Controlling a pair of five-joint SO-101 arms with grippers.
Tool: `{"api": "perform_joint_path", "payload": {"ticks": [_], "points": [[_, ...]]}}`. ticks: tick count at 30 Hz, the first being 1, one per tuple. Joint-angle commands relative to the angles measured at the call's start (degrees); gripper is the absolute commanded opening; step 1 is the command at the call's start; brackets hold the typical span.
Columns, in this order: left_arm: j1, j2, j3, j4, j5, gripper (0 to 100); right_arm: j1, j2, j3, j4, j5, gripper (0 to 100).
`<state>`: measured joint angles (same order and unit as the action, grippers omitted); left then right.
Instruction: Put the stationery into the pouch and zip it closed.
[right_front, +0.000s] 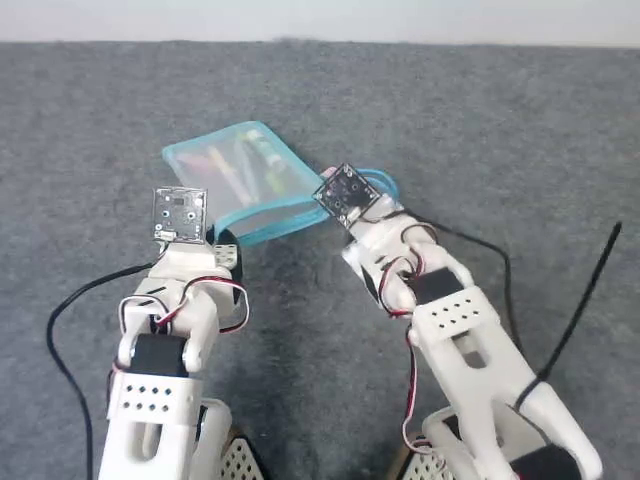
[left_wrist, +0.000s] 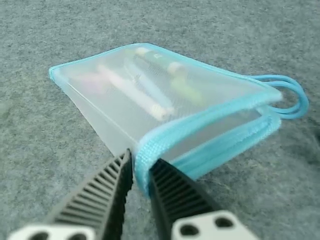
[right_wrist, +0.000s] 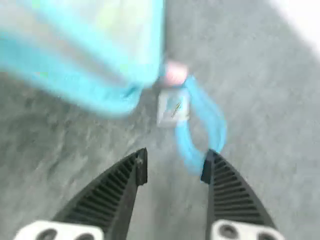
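Left gripper (left_wrist: 140, 167) pinches the pouch (left_wrist: 150, 115) at its blue mouth edge, stationery (left_wrist: 134, 92) inside; right gripper (right_wrist: 175, 162), jaws spread, sits beside the pouch's loop (right_wrist: 212, 122) and, seemingly, its zip pull (right_wrist: 172, 107).

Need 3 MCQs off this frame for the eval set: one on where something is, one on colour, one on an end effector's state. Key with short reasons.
1. Where is the stationery?
A. inside the pouch
B. lying loose outside it
C. held up in the air

2. What colour is the pouch's trim?
A. red
B. light blue
C. black

3. The left end effector is:
A. open, clear of everything
B. shut on a pen
C. shut on the pouch's edge

Key:
1 A: the stationery shows through the pouch's translucent wall.
2 B: light blue binding runs along the pouch's edges.
3 C: in the left wrist view its jaws pinch the trim at a corner.
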<state>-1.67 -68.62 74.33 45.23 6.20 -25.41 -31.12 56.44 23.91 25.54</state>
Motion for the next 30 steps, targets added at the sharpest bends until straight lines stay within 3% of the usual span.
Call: {"api": "perform_joint_path", "payload": {"ticks": [1, 10, 15, 27, 30], "points": [[0.2, -1.0, -3.9, 0.1, 0.3, 1, -1.0, 8.0, -1.4, -12.0, 3.9, 19.9], [0.3, -0.9, -11.7, 4.8, -2.2, 1, -2.9, 31.2, -11.7, -29.0, 8.3, 19.5], [0.2, -1.0, -12.4, 6.4, -2.6, 1, -2.2, 35.6, -15.6, -34.9, 8.4, 12.5], [-0.1, -1.0, -12.2, 7.4, -2.6, 1, -1.8, 43.0, -16.1, -53.2, 8.2, 12.1], [-0.1, -1.0, -12.2, 7.3, -2.6, 1, -2.1, 43.8, -16.1, -53.2, 8.6, 4.3]]}}
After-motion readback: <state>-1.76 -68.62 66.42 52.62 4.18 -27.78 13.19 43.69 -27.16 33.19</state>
